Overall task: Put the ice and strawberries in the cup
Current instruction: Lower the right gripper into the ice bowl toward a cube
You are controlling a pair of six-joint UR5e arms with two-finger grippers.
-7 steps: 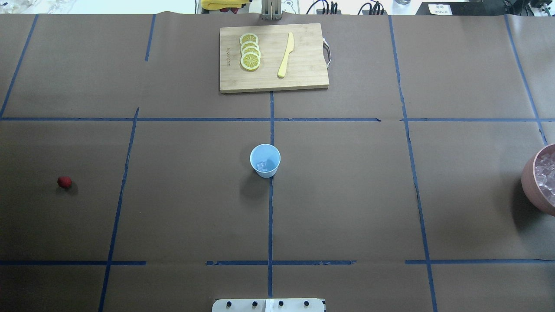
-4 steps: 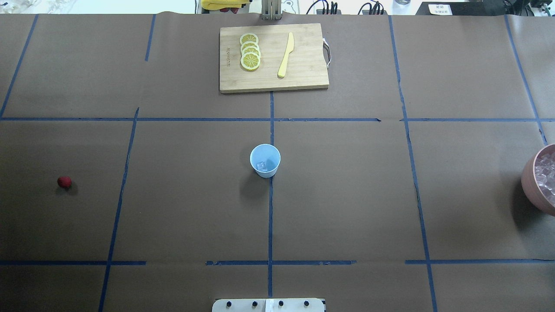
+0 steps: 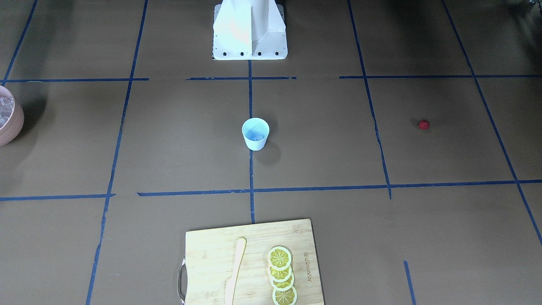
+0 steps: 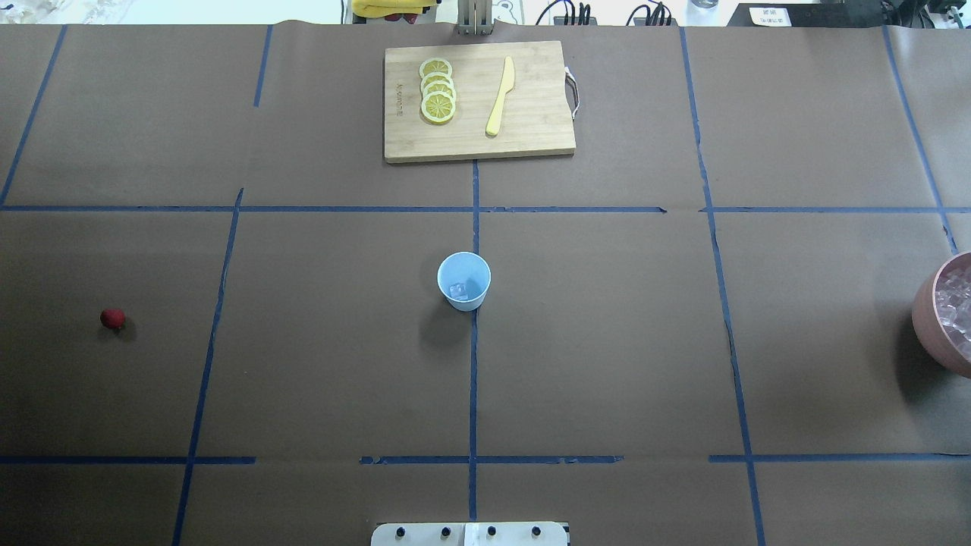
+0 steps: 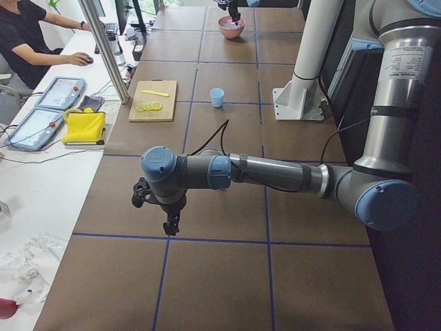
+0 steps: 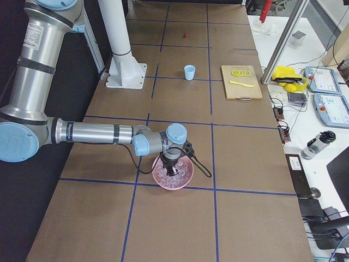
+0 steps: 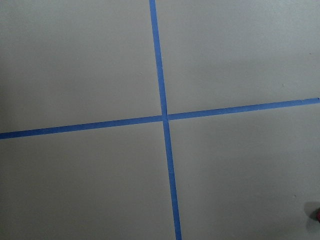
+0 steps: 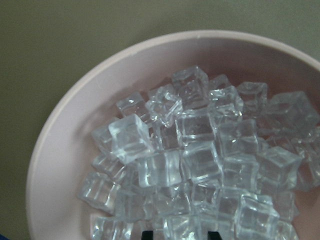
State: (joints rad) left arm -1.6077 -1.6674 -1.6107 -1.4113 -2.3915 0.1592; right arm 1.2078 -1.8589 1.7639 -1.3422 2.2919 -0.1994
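The pale blue cup point(image 4: 463, 280) stands at the table's middle on a blue tape line, with one ice cube point(image 4: 457, 290) inside. The strawberry point(image 4: 112, 318) lies alone far to the left; a red sliver of it point(image 7: 317, 215) shows at the left wrist view's edge. My right gripper point(image 8: 180, 234) is open, its tips down among the ice cubes point(image 8: 200, 160) in the pink bowl point(image 8: 60, 125) at the right table edge. My left gripper point(image 5: 169, 226) hangs over the table's left end, and I cannot tell if it is open or shut.
A wooden cutting board point(image 4: 531, 136) with lemon slices point(image 4: 438, 91) and a yellow knife point(image 4: 501, 95) lies at the far middle. The pink bowl point(image 4: 929, 318) is half out of the overhead view. The robot base point(image 3: 250, 29) stands at the near edge.
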